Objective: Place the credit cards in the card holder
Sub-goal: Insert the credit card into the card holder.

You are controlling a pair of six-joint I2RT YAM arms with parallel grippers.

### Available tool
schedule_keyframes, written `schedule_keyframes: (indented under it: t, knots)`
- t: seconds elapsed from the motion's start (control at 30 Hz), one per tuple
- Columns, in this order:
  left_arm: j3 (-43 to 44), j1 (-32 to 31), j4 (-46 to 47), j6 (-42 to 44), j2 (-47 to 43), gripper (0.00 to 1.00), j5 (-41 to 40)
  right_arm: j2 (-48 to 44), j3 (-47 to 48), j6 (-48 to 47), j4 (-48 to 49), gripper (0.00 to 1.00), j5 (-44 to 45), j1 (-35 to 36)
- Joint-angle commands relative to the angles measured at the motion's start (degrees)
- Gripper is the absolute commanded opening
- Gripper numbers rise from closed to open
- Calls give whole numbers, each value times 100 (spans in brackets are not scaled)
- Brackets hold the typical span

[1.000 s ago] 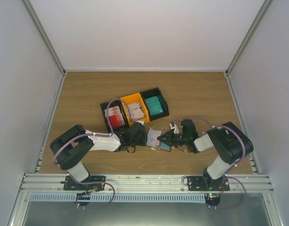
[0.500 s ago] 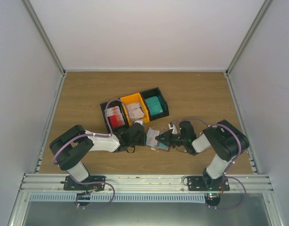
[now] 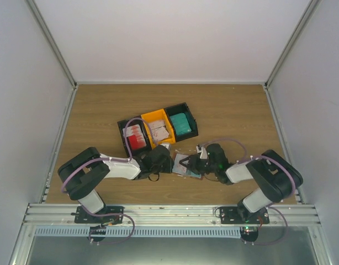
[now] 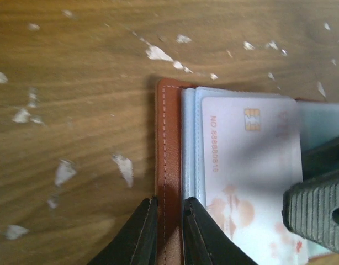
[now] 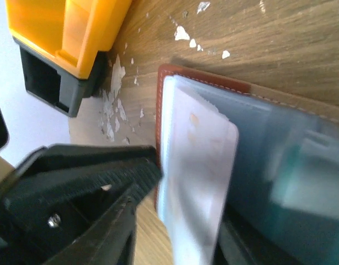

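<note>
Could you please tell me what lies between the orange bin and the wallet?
In the right wrist view, only small white scraps on the tabletop lie between the orange bin and the wallet.

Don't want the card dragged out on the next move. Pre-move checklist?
1. Left gripper clamps card holder by its stitched edge: ok.
2. Card holder lying open on table: ok.
3. White-pinkish card seated in a slot: cannot tell; one edge looks lifted.
4. Right gripper clear of that card: cannot tell; jaws apart, one beside its edge.
5. Orange bin apart from card holder: ok.
</note>
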Motion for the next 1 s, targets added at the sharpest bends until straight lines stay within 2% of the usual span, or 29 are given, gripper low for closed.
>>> schedule_keyframes:
  t: [0.0, 0.1, 0.23, 0.37, 0.43, 0.57, 0.77, 0.97]
  knots:
    - [-204, -138, -96, -78, 109, 16, 576, -454, 224, -429, -1274, 42, 707, 193]
    - [-209, -146, 8, -51, 110, 16, 689, -641, 405, -583, -1804, 48, 995, 317]
    - [-208, -147, 74, -46, 112, 16, 703, -708, 505, -676, -2212, 48, 1096, 351]
    - [-272, -146, 110, -38, -20, 16, 631, -1216, 618, -957, -2828, 51, 1474, 352]
    - [-326, -147, 173, -13, -117, 17, 649, -1431, 787, -1197, -3230, 55, 1594, 346]
    - [-418, -147, 338, -10, -316, 21, 748, -1541, 1013, -1621, -3657, 70, 1488, 266]
    - [-488, -147, 405, -51, -478, 27, 745, -1348, 1435, -2075, -4214, 69, 1702, 229]
    - [-432, -147, 500, -52, -332, 29, 929, -1081, 1549, -2146, -4484, 67, 1852, 308]
